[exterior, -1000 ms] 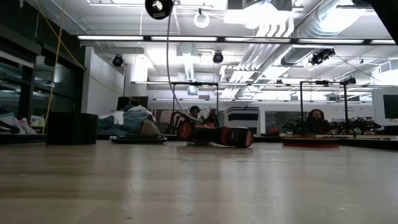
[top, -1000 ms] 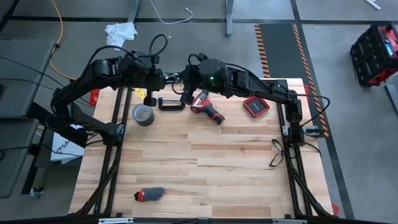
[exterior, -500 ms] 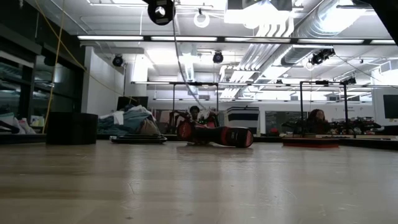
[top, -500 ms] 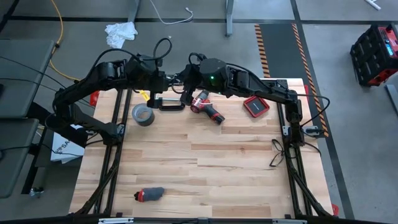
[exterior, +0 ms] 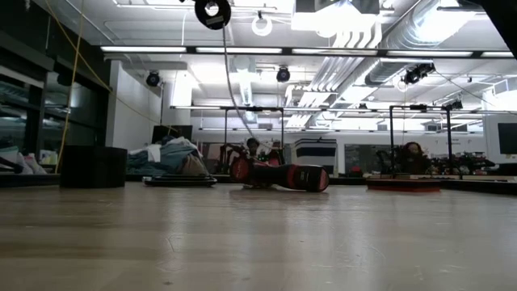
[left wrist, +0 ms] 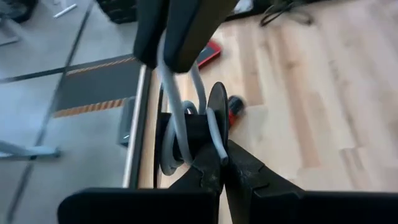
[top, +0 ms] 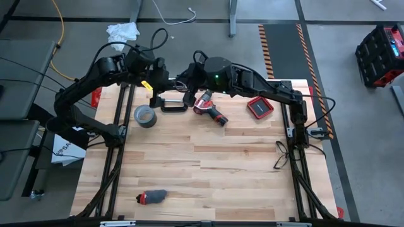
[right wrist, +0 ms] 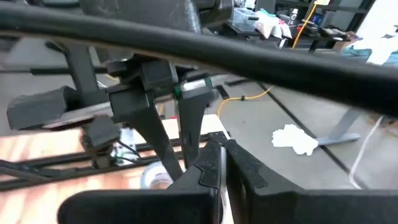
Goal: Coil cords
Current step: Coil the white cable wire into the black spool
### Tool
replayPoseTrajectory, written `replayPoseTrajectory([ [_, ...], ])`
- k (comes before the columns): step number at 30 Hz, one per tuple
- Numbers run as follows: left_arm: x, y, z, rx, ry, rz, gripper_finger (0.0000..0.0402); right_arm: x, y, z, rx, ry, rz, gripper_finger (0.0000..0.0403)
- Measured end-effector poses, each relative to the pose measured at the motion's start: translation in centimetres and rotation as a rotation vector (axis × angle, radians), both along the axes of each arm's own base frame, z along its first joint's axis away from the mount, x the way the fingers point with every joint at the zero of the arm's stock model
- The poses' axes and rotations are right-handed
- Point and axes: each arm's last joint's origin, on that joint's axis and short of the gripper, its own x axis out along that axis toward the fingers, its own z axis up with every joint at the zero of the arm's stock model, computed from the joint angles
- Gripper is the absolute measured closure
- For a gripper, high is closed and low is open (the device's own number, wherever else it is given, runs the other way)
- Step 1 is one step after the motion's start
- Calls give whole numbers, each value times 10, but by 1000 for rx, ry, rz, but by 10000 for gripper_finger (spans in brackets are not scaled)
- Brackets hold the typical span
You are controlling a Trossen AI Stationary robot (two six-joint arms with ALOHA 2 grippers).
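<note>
The thin white cable (left wrist: 177, 118) with its small round black disc (left wrist: 217, 112) hangs in the air between my two grippers, above the table's far edge. The low view shows the disc (exterior: 212, 11) high up, with the cable (exterior: 234, 81) curving down from it. My left gripper (left wrist: 222, 163) is shut on the cable next to the disc; in the high view it is just left of the middle. My right gripper (top: 189, 88) is close to its right. It shows in the left wrist view (left wrist: 177, 37), shut on the cable higher up. My left gripper pinches the cable (left wrist: 216, 149) between its two fingertips, right beside the disc. The cable is clear of the table and runs in loops (left wrist: 169, 155) from the fingers toward the other gripper. My right gripper holds the cable (left wrist: 165, 59) between its two shut fingers, which lie across it. The cable hangs slack below the fingers, clear of the table.
On the far part of the table lie a grey tape roll (top: 144, 115), a black clamp (top: 170, 104), a red drill (top: 211, 112) and a red flat case (top: 259, 107). A small grey and red object (top: 151, 197) lies near the front edge. The middle is bare wood.
My left gripper has barely moved, still shut on the cable. In the low view the cable below the disc now runs more slanted than a second ago.
</note>
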Motion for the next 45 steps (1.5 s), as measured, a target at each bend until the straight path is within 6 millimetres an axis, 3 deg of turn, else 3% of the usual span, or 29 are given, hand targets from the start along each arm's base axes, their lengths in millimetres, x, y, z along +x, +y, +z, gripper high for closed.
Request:
replayPoseTrajectory([
  [19, 1, 3, 2, -113, -67, -25, 402, -4, -11, 13, 55, -118, 16, 401],
  [24, 7, 7, -11, -118, 8, 21, 402, -27, -11, 50, 35, -292, 27, 399],
  [31, 8, 7, -27, -114, 69, 30, 402, -23, -13, 41, 27, -227, -8, 401],
  [36, -2, 5, -19, -38, 52, 31, 402, -45, -20, 59, 4, -257, -51, 401],
  [45, -41, -10, 8, 41, -67, 132, 402, -38, -23, 33, 94, -82, -23, 388],
])
